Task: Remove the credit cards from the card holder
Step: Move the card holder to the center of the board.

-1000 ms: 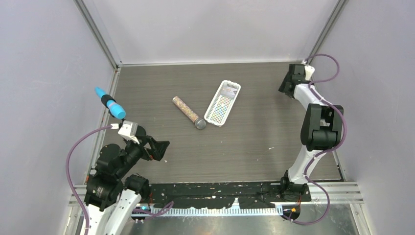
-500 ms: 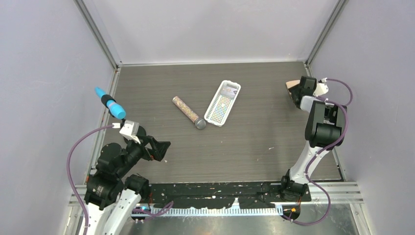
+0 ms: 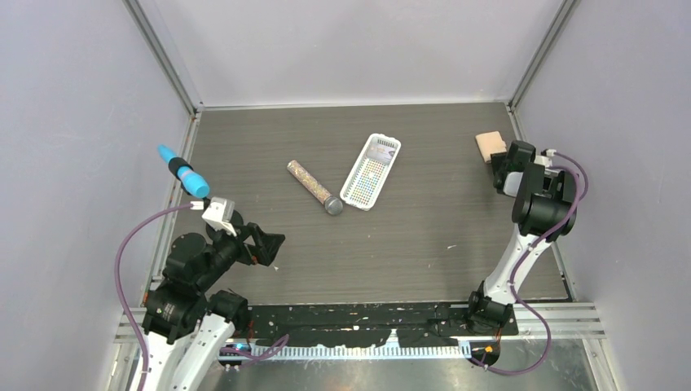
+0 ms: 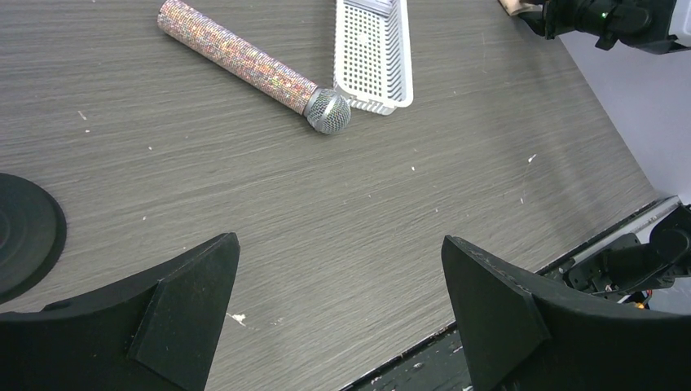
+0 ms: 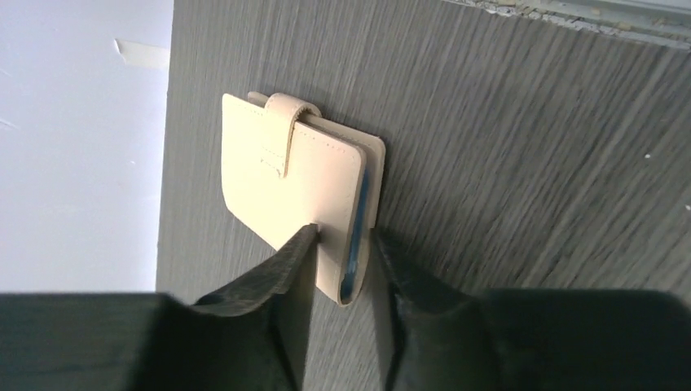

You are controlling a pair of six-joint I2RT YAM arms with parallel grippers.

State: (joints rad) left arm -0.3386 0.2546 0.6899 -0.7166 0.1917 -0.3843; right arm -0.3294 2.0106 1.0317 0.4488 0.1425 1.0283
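The tan card holder (image 3: 490, 145) lies closed at the far right of the table, near the right wall. In the right wrist view the card holder (image 5: 293, 175) has its tab strapped over the far edge. A thin blue strip (image 5: 356, 236) shows in the slit between its covers. The credit cards are otherwise hidden inside. My right gripper (image 3: 508, 163) pinches its near corner; in its own view the right gripper (image 5: 346, 240) has one finger on the top cover and the other against the side edge. My left gripper (image 3: 265, 244) hovers open over bare table at the near left, nothing between its fingers (image 4: 195, 285).
A glittery microphone (image 3: 314, 187) lies mid-table, its head beside a white slotted basket (image 3: 371, 171). A blue and black pen-like thing (image 3: 183, 173) rests at the left edge. Walls close in on three sides. A black disc (image 4: 24, 236) shows left of my left gripper.
My right arm has drawn back toward the near right, uncovering the card holder, and its jaws have narrowed onto the holder's corner. The left arm has barely moved.
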